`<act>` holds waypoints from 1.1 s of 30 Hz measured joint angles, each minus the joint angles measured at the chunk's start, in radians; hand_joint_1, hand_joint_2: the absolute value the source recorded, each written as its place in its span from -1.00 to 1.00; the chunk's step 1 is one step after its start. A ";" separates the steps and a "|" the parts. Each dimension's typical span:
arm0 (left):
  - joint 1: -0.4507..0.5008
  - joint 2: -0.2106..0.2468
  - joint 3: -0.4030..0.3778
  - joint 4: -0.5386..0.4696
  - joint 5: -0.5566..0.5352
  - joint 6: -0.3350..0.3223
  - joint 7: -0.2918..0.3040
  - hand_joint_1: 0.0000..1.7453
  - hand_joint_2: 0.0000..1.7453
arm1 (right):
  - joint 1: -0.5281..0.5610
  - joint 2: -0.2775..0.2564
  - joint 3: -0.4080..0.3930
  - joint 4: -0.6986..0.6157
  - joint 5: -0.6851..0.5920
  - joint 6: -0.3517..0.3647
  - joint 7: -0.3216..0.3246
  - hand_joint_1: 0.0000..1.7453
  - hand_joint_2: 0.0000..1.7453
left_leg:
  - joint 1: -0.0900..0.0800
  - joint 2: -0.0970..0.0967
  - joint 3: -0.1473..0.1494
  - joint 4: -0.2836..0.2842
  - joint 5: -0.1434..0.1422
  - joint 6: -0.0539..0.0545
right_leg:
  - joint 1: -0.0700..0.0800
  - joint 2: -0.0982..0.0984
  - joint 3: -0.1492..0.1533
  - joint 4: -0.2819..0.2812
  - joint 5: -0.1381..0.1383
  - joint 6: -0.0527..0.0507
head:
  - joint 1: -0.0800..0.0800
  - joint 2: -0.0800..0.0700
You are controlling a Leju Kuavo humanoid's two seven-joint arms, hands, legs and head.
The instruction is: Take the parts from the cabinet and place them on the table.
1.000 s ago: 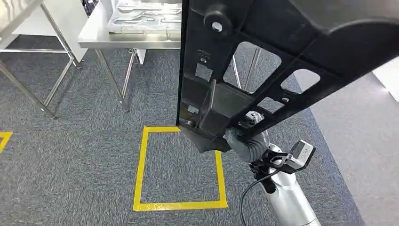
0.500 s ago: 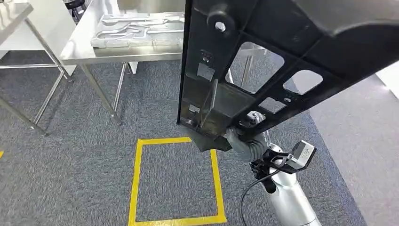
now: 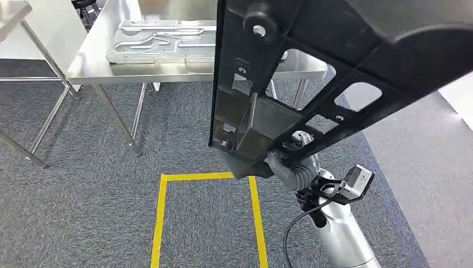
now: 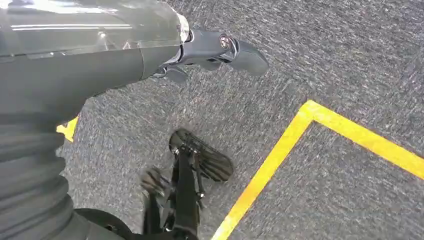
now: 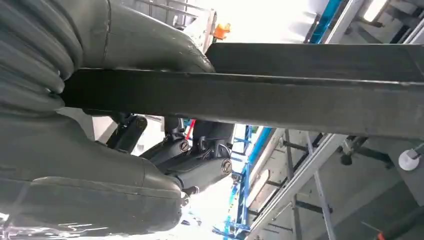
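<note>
A large black plastic part (image 3: 312,72) with several cut-outs stands tilted close in front of me in the head view. My right hand (image 3: 285,165) grips its lower end from below. The right wrist view shows the part's dark edge (image 5: 300,105) passing between the thumb and the darker fingers (image 5: 200,165). Ahead on the left stands a steel table (image 3: 100,70) with a silver moulded part (image 3: 162,40) lying on it. My left hand (image 4: 200,47) hangs over the carpet with its fingers out straight and nothing in them.
A yellow tape square (image 3: 159,223) marks the grey carpet just before the table. A second steel table (image 3: 14,14) stands at the far left. Lighter floor (image 3: 435,167) and a white block (image 3: 460,95) lie to the right.
The camera has moved towards the table: the table now looks nearer and the yellow square has slid down the picture. The black part stays in my right hand.
</note>
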 joint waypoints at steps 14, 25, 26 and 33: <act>-0.002 -0.003 0.000 0.000 0.003 0.002 0.001 -1.00 1.00 | 0.000 0.002 0.000 0.002 0.000 0.001 0.000 1.00 1.00 | 0.004 -0.001 -0.055 0.293 -0.183 -0.062 | -0.002 -0.006 0.097 -0.303 0.108 -0.054 | 0.000 0.000; 0.002 -0.003 0.000 0.000 0.005 0.013 0.006 -1.00 1.00 | -0.008 0.006 0.000 -0.001 0.000 0.000 0.003 1.00 1.00 | 0.003 -0.004 -0.004 0.007 0.010 -0.007 | 0.000 -0.002 0.146 -0.204 0.061 -0.005 | 0.000 0.000; -0.001 -0.003 0.000 0.000 0.006 0.014 0.007 -1.00 1.00 | -0.010 0.006 0.000 -0.001 0.000 0.000 0.003 1.00 1.00 | 0.004 -0.004 0.004 0.006 0.004 -0.002 | 0.000 -0.004 0.101 -0.139 0.075 0.002 | 0.000 0.000; 0.003 -0.004 0.001 0.000 0.006 0.016 0.012 -1.00 1.00 | -0.005 0.006 0.000 0.002 0.000 0.001 0.007 1.00 1.00 | 0.004 -0.010 0.094 0.006 -0.079 -0.006 | -0.008 -0.006 -0.063 -0.135 -0.009 0.010 | 0.000 0.000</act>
